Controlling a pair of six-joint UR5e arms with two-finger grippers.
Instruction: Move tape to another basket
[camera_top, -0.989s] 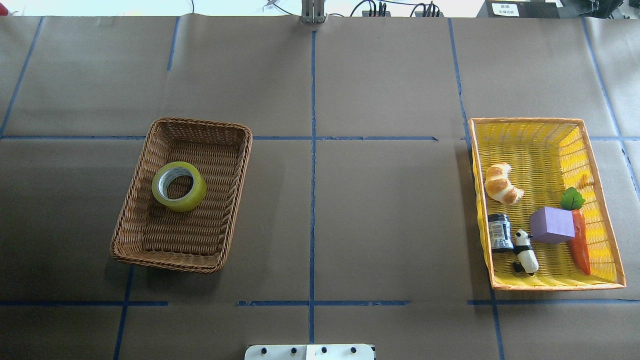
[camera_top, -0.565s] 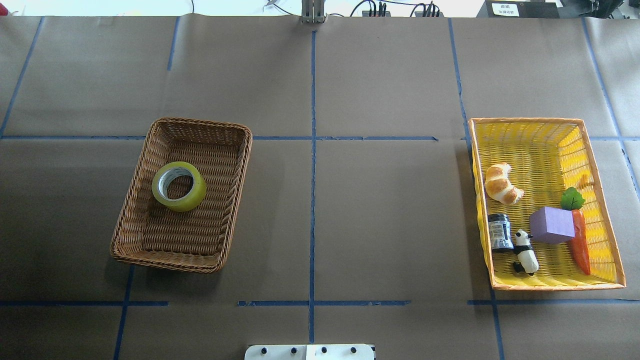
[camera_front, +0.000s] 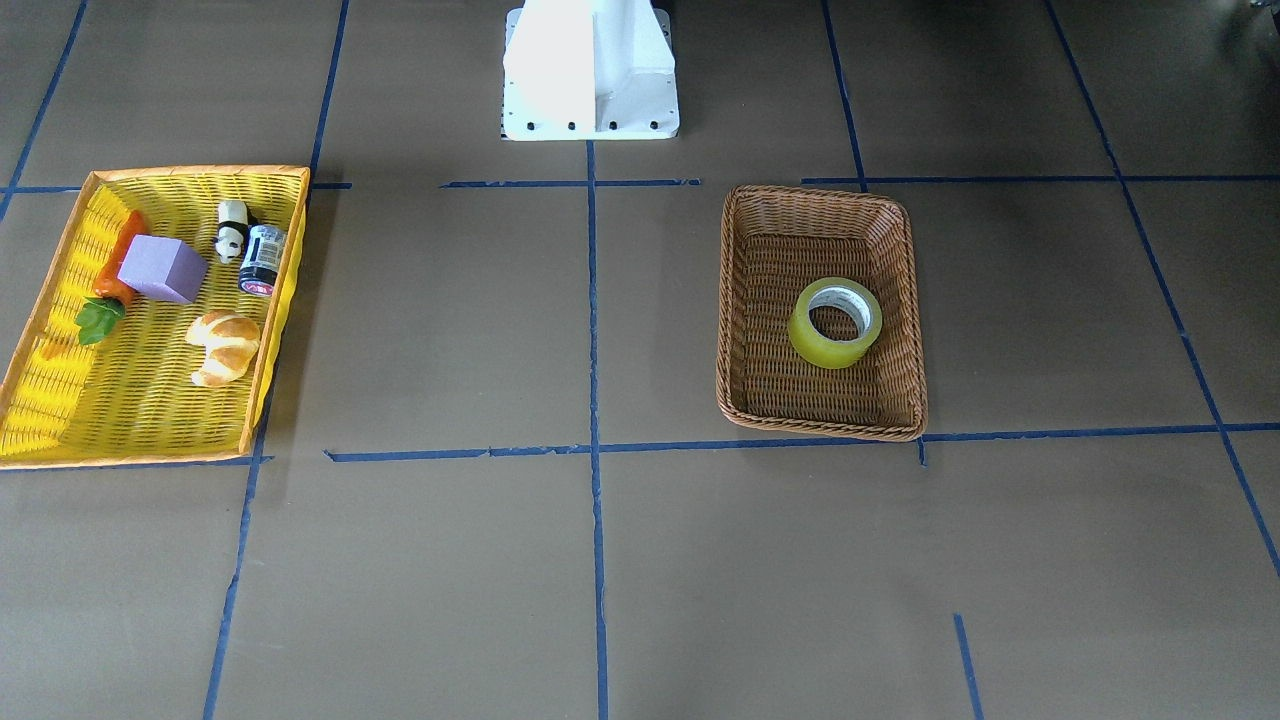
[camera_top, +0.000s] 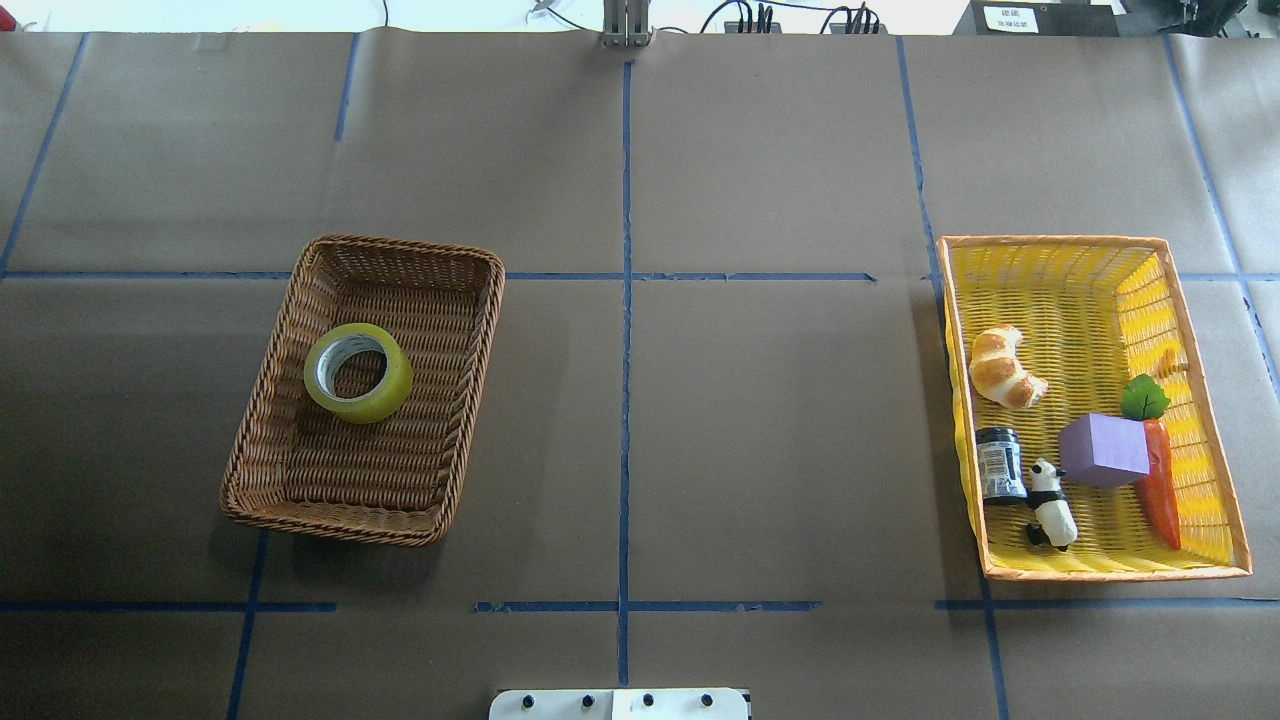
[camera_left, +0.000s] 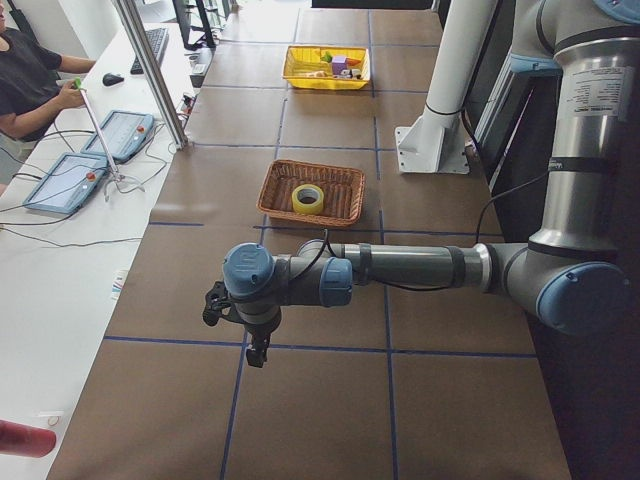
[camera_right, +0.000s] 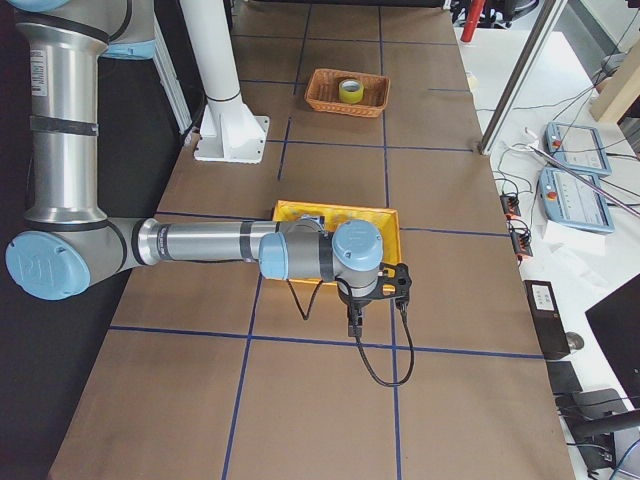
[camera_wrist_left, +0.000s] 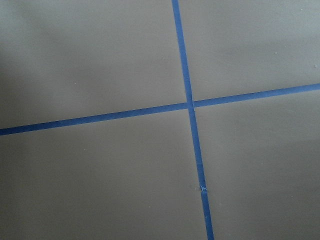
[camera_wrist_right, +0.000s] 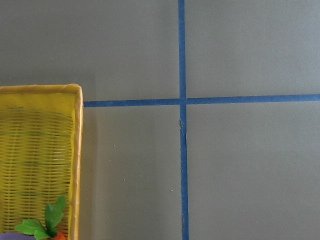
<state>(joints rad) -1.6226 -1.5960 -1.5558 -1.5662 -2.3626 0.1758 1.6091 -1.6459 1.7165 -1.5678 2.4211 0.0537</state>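
Observation:
The yellow-green tape roll (camera_top: 392, 388) lies flat in the brown wicker basket (camera_top: 470, 400) on the left half of the table. It also shows in the front-facing view (camera_front: 812, 345), where the brown basket (camera_front: 745, 300) is on the right. My left gripper (camera_left: 258, 350) hangs over bare table well short of the brown basket; it shows only in the left side view, so I cannot tell if it is open or shut. My right gripper (camera_right: 355, 325) hangs just past the yellow basket (camera_right: 335, 212); it shows only in the right side view, so I cannot tell its state.
The yellow plastic-weave basket (camera_top: 1090, 270) on the right holds a croissant (camera_top: 1003, 368), a purple block (camera_top: 1103, 450), a toy carrot (camera_top: 1160, 490), a small dark jar (camera_top: 1000, 465) and a panda figure (camera_top: 1052, 505). Blue tape lines grid the brown table. The robot's white base (camera_front: 590, 70) stands at the near edge.

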